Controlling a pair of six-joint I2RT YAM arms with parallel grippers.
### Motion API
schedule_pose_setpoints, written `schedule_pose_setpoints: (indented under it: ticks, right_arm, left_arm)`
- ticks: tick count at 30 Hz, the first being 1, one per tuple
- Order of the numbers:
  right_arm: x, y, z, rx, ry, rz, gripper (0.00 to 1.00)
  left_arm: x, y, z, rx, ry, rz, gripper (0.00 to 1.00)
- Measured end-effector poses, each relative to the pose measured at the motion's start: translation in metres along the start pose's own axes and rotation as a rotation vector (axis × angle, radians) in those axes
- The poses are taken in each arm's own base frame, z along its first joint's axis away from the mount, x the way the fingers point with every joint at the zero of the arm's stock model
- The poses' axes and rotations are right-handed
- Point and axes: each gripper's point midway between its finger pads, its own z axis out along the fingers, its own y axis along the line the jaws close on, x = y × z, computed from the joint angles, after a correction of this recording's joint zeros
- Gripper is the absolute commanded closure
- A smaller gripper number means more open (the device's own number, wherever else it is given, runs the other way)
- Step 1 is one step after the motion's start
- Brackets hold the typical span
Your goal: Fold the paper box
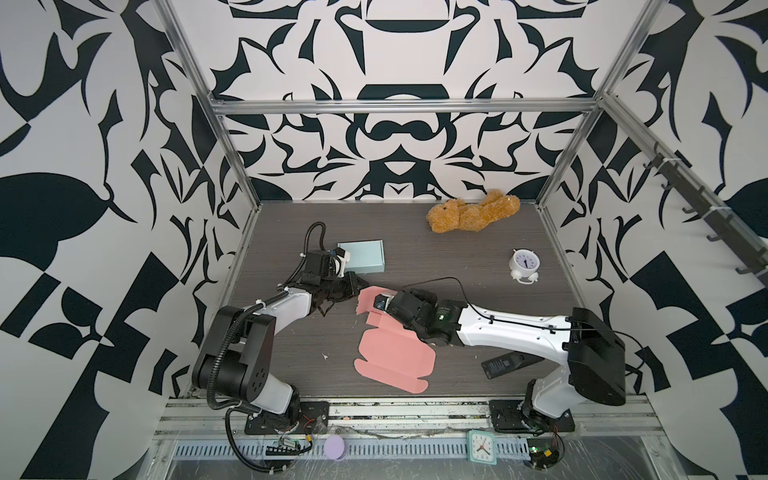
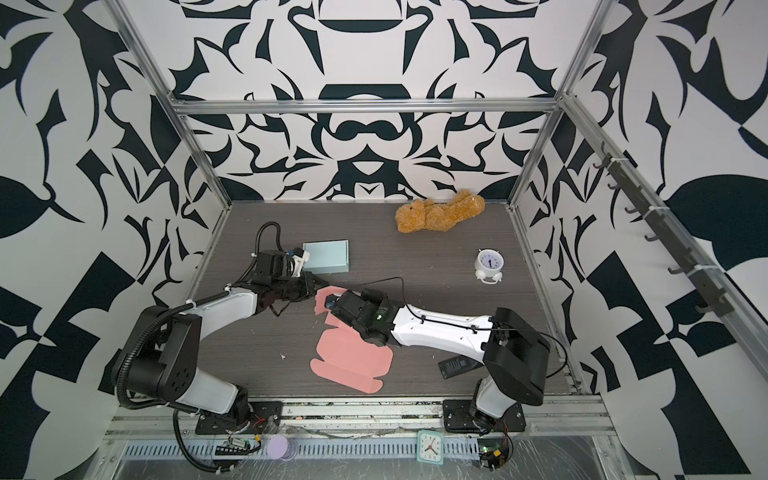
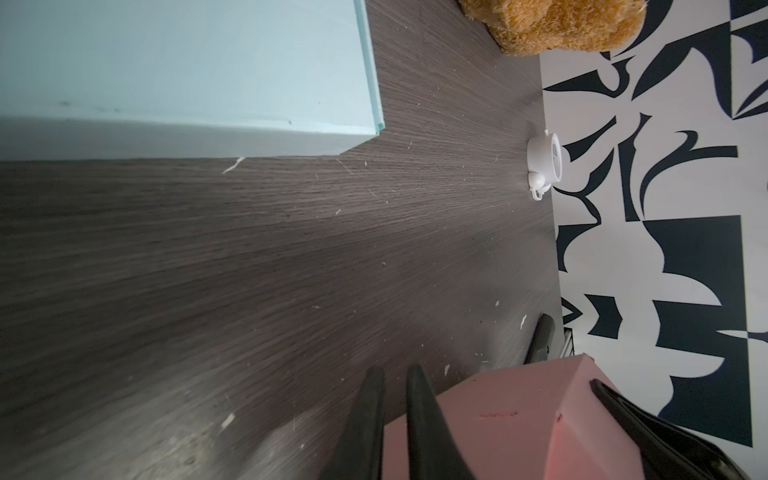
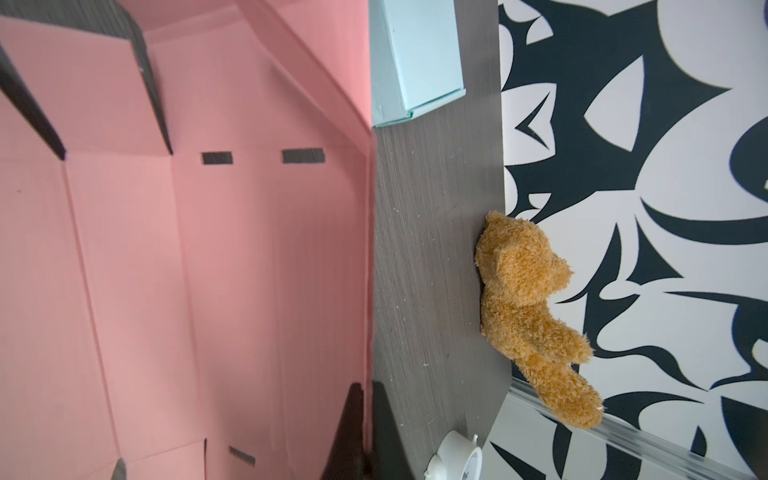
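Fingers [image 4: 349,419] of your right gripper [image 4: 367,386] are pressed together on the raised side wall of the pink box [image 1: 395,361], one inside the wall and one outside, with its thin edge pinched between them. Fingers [image 3: 363,424] of your left gripper [image 3: 395,370] stand a narrow slit apart with nothing between them; bare table [image 3: 249,270] shows through the gap. The lifted end of the pink box sits just beside one of them, and you cannot tell from the wrist view whether it touches. In both top views the two grippers meet almost tip to tip at the far end of the pink box, near the middle of the table. The rest of it lies flat and unfolded, spreading toward the near edge. A blue box [image 1: 361,257] sits just behind your left wrist. A bear [image 1: 473,212] lies by the back wall, and a clock [image 1: 524,264] stands well apart to the right.
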Motion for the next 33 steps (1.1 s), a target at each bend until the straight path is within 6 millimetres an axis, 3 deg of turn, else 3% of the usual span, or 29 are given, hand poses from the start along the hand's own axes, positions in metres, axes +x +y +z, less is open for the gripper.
schedule_pose_setpoints:
  ticks: [17, 33]
  right_arm:
    - [-0.01, 0.007, 0.028, 0.11, -0.026, -0.188, 1.0]
    - [-0.02, 0.012, 0.023, 0.205, -0.117, -0.309, 1.0]
  left_arm:
    - [0.036, 0.0, 0.003, 0.079, 0.057, -0.024, 0.83]
    - [0.074, 0.007, -0.012, 0.065, 0.057, -0.027, 0.69]
